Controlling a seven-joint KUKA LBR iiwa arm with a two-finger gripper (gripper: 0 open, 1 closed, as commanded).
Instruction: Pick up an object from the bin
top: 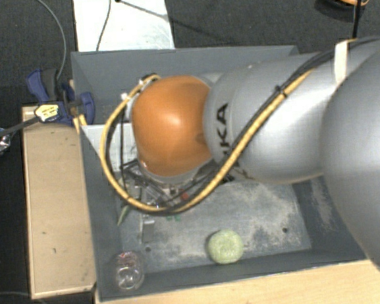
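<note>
On my feed the arm (287,126) reaches in from the right and covers most of the grey bin (270,204). Its rounded orange cover (171,123) sits over the left half of the bin, with a yellow cable (106,155) looping out around the cover's left side and back under it. The tool (148,218) hangs below that cover, low over the bin floor in the left-middle part. I see only dark metal parts and wiring sticking out from beneath the orange shell, so I cannot tell whether the tool is open or closed, and I see nothing gripped in it.

I count 2 loose things on the floor. 1 is a pale green round lump (225,247) with a rough, spongy look, lying near the bin's front wall about midway along it. It is to the right of the tool and nearer to me, clearly apart from it. The other is a small clear see-through piece (128,270), like a little cup or jar, resting in the front-left corner against the walls. It is in front of the tool and a little to its left, also apart from it.

The floor directly under the cover is hidden from me.
</note>
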